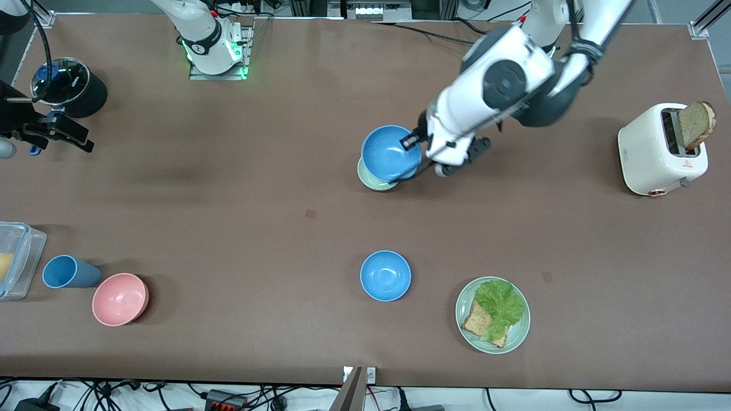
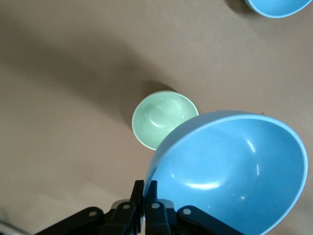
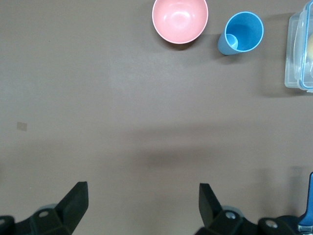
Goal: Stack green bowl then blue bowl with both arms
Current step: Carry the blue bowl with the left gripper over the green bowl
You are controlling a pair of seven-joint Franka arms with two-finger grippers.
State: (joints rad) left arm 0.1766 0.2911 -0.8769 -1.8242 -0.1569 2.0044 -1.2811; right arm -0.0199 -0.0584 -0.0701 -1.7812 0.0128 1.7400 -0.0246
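Right now the left hand is clenched on the rim of a blue bowl, holding it tilted in the air over the green bowl. From the left wrist view the fingers pinch the blue bowl's edge, one inside and one outside, and the green bowl sits upright on the counter below, apart from the blue one. The green bowl stands near the middle of the counter, somewhat toward the edge where the arms are mounted.

A second blue bowl rests upright nearer the front edge, and a green plate with lettuce and bread lies beside it, toward the left arm's end. A white toaster with a slice of bread sticking out stands near the left arm's end of the counter.

The right hand waits with its fingers spread wide and nothing between them, over the right arm's end of the counter. Close to the front corner at that end are a pink bowl, a blue cup standing upright and a clear plastic box.
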